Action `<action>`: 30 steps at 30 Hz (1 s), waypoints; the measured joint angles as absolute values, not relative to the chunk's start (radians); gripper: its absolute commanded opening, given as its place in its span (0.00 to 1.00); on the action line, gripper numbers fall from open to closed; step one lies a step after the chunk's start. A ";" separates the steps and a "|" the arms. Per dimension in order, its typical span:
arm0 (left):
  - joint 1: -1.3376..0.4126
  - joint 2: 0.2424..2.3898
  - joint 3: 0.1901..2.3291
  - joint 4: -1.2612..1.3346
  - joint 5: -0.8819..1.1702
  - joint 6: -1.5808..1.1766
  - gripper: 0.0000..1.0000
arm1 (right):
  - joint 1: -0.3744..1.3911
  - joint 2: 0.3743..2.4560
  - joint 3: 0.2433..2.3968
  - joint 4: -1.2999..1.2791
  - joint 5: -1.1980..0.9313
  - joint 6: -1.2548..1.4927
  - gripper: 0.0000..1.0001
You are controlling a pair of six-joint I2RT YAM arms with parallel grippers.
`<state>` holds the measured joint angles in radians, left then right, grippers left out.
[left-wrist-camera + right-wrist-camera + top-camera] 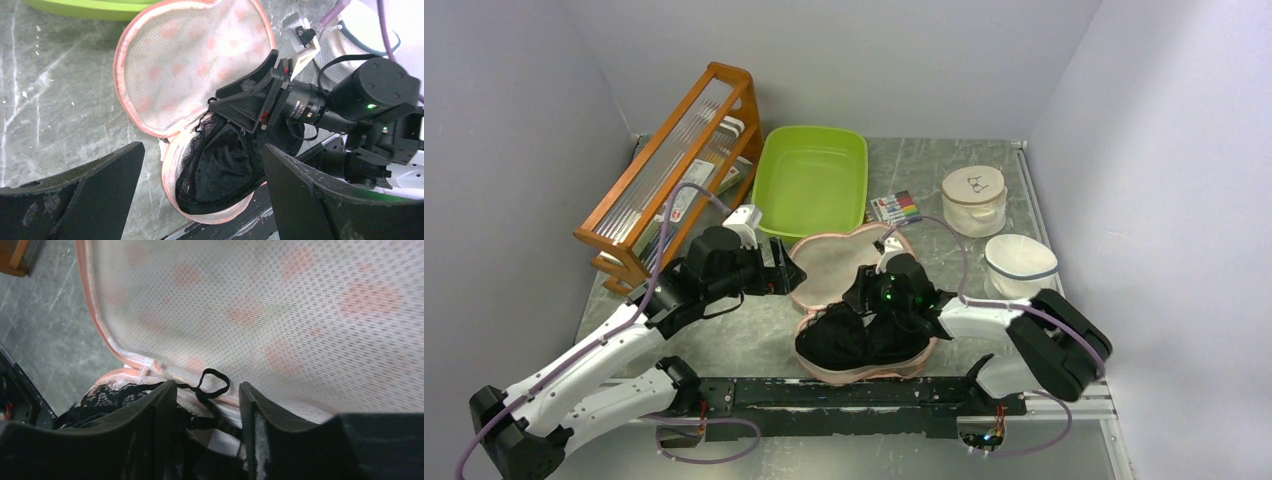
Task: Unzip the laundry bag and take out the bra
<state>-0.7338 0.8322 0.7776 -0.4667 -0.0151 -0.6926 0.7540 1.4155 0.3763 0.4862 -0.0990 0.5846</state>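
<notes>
Already the laundry bag point(839, 265) lies unzipped and folded open on the table point(754, 340), its white mesh lining facing up. The black bra point(864, 340) is not out yet: it sits heaped in the near half of the bag. The right fingers point(150, 425), parted, hang just over it with a thin strap loop point(212, 382) between them, pinching nothing. The left fingers point(100, 190), spread wide, hover beside the bag's left edge. Lifting the bra clear remains.
</notes>
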 measured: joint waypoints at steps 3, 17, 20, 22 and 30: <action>-0.734 0.864 0.778 -0.460 0.015 -0.692 0.97 | 0.754 1.322 0.412 0.384 -0.082 0.569 0.62; -0.958 1.199 0.817 -0.517 0.026 -0.679 0.82 | 0.752 0.892 0.540 0.084 0.141 0.465 0.75; -1.099 1.232 0.846 -0.594 -0.075 -0.727 0.83 | 0.752 0.840 0.550 0.026 0.175 0.451 0.76; -1.168 1.222 0.846 -0.637 -0.124 -0.767 0.84 | 0.752 0.822 0.550 0.009 0.185 0.450 0.76; -1.221 1.170 0.822 -0.706 -0.256 -0.893 0.90 | 0.752 0.812 0.550 -0.028 0.202 0.452 0.76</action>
<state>-1.2205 1.1702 0.8215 -0.7063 -0.2562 -0.8928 0.7517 0.8116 0.5499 -0.0284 0.2016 0.4522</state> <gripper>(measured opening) 0.888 0.758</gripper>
